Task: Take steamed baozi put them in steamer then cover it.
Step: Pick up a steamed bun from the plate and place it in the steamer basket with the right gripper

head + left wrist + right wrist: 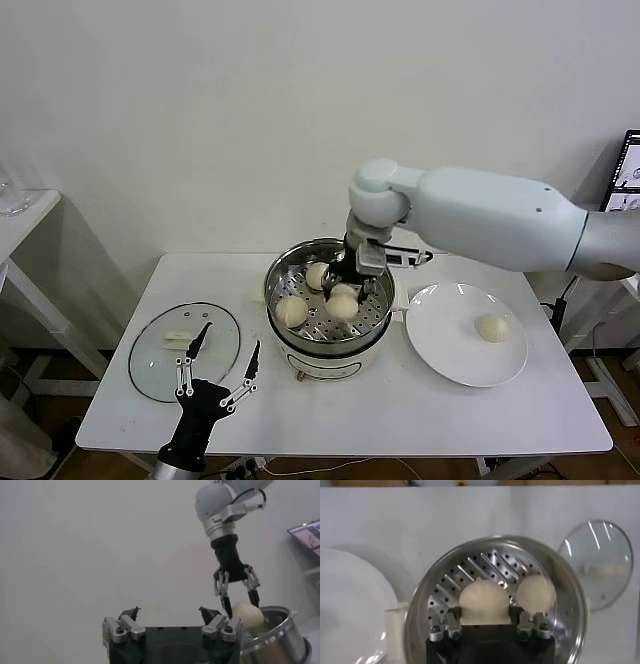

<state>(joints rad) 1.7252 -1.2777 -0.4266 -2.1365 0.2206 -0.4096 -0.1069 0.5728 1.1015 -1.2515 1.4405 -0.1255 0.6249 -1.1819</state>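
From the head view, the right tool (350,280) reaches down into the steamer (283,275), clenched on a baozi (343,303) directly beneath it over the perforated tray; one last bun (492,327) waits on the plate (450,360), nearer this arm.

The left wrist view shows the left tool (170,614) released and idle, raised at the worktop's front by the glass lid (160,365).

The right wrist view confirms the held bun (484,599) between the fingers, another bun (536,593) just beside it.

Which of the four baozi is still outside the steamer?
The baozi lying alone on the white plate, to the right of the steamer. The other three are in or over its perforated tray, one in the right gripper.
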